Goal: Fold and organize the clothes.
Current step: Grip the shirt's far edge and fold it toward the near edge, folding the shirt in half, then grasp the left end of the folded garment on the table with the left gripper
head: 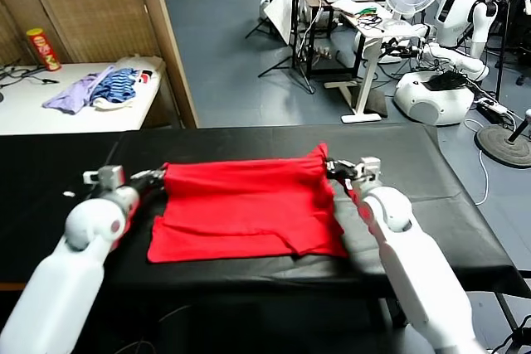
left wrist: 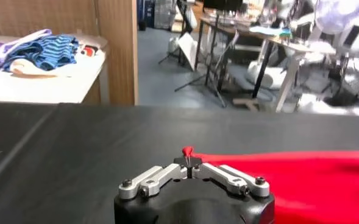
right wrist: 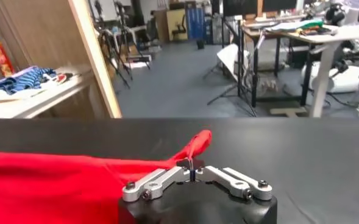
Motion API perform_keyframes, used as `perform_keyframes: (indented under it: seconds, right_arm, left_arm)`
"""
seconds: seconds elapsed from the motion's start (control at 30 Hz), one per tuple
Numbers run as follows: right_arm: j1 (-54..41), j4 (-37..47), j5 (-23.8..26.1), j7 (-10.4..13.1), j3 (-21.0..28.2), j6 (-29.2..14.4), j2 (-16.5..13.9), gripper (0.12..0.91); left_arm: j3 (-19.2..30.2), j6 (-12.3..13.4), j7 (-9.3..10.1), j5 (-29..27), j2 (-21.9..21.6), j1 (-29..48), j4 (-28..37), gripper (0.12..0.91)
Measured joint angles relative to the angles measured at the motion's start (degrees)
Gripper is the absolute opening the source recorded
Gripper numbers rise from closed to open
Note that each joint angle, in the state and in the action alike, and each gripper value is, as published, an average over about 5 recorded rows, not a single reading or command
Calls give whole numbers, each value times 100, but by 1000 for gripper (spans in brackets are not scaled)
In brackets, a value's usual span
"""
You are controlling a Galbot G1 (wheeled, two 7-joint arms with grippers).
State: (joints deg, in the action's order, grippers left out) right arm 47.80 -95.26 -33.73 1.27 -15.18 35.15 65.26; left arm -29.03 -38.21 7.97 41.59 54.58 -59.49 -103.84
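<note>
The red T-shirt (head: 245, 209) lies partly folded on the black table (head: 50, 196), with its far edge lifted and stretched between my two grippers. My left gripper (head: 159, 177) is shut on the shirt's far left corner; a small red tuft (left wrist: 187, 150) pokes out between its pads. At the far right corner my right gripper (head: 332, 167) is shut on the cloth, and a red fold (right wrist: 194, 145) sticks up past the jaws. The shirt's near half rests flat on the table. No print shows.
A white side table (head: 75, 113) at the back left carries a heap of lilac and blue-striped garments (head: 98, 89) and a red can (head: 41, 48). A wooden partition (head: 166, 31) stands behind. The black table's right edge (head: 465, 205) lies close to my right arm.
</note>
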Motion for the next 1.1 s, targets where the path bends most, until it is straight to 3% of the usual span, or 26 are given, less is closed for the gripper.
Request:
perform_keyframes:
  seconds: [0.27,0.57,0.7,0.83,0.97,1.1]
  right_arm:
    - [840,-911,711,-29,-115,168,-268,122]
    - [1615,-1555,1199,-53,-132,142,-267,127]
    - [1849,-1775,1199,17,-215,260,-266,255]
    - [2069,-2012,1115,26,-403,298,-297,486]
    - [2114,-2125,983,139,-620,197,-273,694]
    - [1897,-1962,971,366,-655,36,-102,785]
  left_arm:
    - [-265,45,-37,-491,-55,-874,-630,126]
    - [-287,162,-30,-976,57,-1539,-838,126]
    - [-319,124,12,-1046,115,-1697,-949,159]
    - [-403,136,31,-1012,126,-1835,-1111,338]
    - [-518,183,27,-895,129,-1861,-1303,573]
    - [-524,338,30,-798,197,-1644,-1248,751]
